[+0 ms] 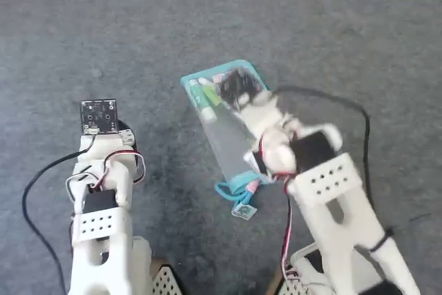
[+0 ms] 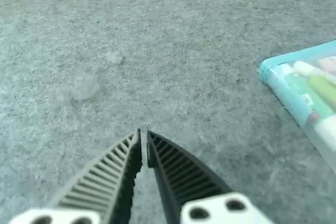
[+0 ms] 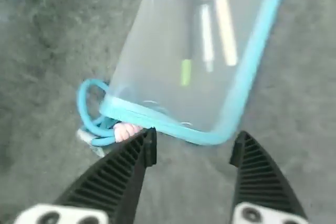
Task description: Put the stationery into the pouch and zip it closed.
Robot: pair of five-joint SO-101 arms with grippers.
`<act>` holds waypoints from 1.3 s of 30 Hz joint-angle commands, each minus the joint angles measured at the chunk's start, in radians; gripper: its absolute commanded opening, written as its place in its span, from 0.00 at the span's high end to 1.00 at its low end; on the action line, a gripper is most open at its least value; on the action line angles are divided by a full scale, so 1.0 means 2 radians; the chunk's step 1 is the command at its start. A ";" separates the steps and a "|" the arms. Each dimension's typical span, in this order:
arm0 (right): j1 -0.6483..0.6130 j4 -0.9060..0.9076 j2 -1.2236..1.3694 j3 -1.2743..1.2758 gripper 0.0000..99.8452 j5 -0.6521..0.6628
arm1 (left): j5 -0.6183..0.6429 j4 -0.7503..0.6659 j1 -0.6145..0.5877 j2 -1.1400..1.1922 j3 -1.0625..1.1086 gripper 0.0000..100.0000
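A clear pouch (image 1: 222, 139) with a turquoise border lies slanted in the middle of the grey mat. Pens and markers (image 1: 206, 94) sit inside it toward its far end. My right arm (image 1: 324, 177) stretches over the pouch. My right gripper (image 3: 197, 135) is open, its fingers hovering astride the pouch's (image 3: 194, 51) near end, beside a turquoise cord loop (image 3: 92, 114) and a pink tag (image 3: 126, 129). My left gripper (image 2: 143, 132) is shut and empty over bare mat, with the pouch's far corner (image 2: 310, 93) off to one side.
The cord loop with a small tag (image 1: 240, 202) trails off the pouch's near end. My left arm (image 1: 103, 170) stands apart at the left. Black cables (image 1: 345, 105) run across the mat by each arm. Grey mat (image 1: 159, 39) lies open around the pouch.
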 commanded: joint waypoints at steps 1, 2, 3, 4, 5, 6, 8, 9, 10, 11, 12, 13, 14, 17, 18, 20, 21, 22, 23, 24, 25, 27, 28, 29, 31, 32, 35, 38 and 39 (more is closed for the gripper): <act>0.023 -0.096 -0.043 0.130 0.79 -0.004 | 0.005 0.005 0.003 -0.018 -0.013 0.98; 0.039 -0.108 -0.043 0.145 0.79 0.002 | 0.005 0.004 0.002 -0.018 -0.013 0.98; 0.056 -0.117 -0.043 0.155 0.79 0.020 | 0.005 0.004 0.002 -0.018 -0.013 0.98; 0.072 -0.126 -0.043 0.164 0.79 0.048 | 0.005 0.003 0.002 -0.018 -0.013 0.98; 0.086 -0.135 -0.043 0.173 0.79 0.083 | 0.005 0.003 0.002 -0.018 -0.013 0.98; 0.096 -0.144 -0.044 0.185 0.79 0.117 | 0.005 0.003 0.003 -0.018 -0.013 0.98; 0.101 -0.160 -0.048 0.206 0.79 0.164 | 0.005 0.003 0.005 -0.018 -0.013 0.98; 0.101 -0.168 -0.049 0.215 0.79 0.178 | 0.005 0.003 0.005 -0.018 -0.013 0.98; 0.101 -0.178 -0.049 0.222 0.79 0.185 | 0.005 0.003 0.005 -0.018 -0.013 0.98; 0.101 -0.189 -0.048 0.229 0.79 0.187 | 0.005 0.003 0.005 -0.018 -0.013 0.98; 0.101 -0.202 -0.046 0.233 0.79 0.188 | 0.005 0.003 0.005 -0.018 -0.013 0.98; 0.101 -0.214 -0.045 0.237 0.79 0.189 | 0.005 0.003 0.005 -0.018 -0.013 0.98; 0.101 -0.226 -0.043 0.239 0.79 0.188 | 0.005 0.003 0.005 -0.018 -0.013 0.98; 0.101 -0.260 -0.043 0.242 0.79 0.187 | 0.005 0.003 0.005 -0.018 -0.013 0.98; 0.101 -0.270 -0.043 0.243 0.79 0.186 | 0.005 0.003 0.005 -0.018 -0.013 0.98; 0.103 -0.285 -0.043 0.242 0.79 0.167 | 0.005 0.003 0.005 -0.018 -0.013 0.98; 0.103 -0.291 -0.043 0.240 0.79 0.144 | 0.005 0.003 0.005 -0.018 -0.013 0.98; 0.103 -0.299 -0.043 0.239 0.79 0.127 | 0.005 0.003 0.005 -0.018 -0.013 0.98; 0.101 -0.303 -0.043 0.239 0.79 0.117 | 0.005 0.003 0.005 -0.018 -0.013 0.98; 0.099 -0.301 -0.043 0.239 0.79 0.120 | 0.005 0.003 0.005 -0.018 -0.013 0.98; 0.098 -0.296 -0.043 0.239 0.79 0.132 | 0.005 0.003 0.005 -0.018 -0.013 0.98; 0.099 -0.266 -0.049 0.239 0.79 0.150 | 0.005 0.003 0.005 -0.018 -0.013 0.98; 0.096 -0.243 -0.051 0.239 0.79 0.157 | 0.005 0.003 0.005 -0.018 -0.013 0.98; 0.088 -0.225 -0.056 0.242 0.79 0.164 | 0.005 0.003 0.005 -0.018 -0.013 0.98; 0.056 -0.211 -0.063 0.255 0.79 0.176 | 0.005 0.003 0.005 -0.018 -0.013 0.98; 0.040 -0.211 -0.063 0.260 0.79 0.175 | 0.005 0.002 0.005 -0.018 -0.013 0.98; 0.023 -0.234 -0.056 0.262 0.79 0.154 | 0.005 0.002 0.005 -0.018 -0.013 0.98; 0.023 -0.264 -0.024 0.241 0.79 0.134 | 0.005 0.002 0.005 -0.018 -0.013 0.98; 0.023 -0.266 -0.005 0.226 0.79 0.130 | 0.005 0.002 0.005 -0.018 -0.013 0.98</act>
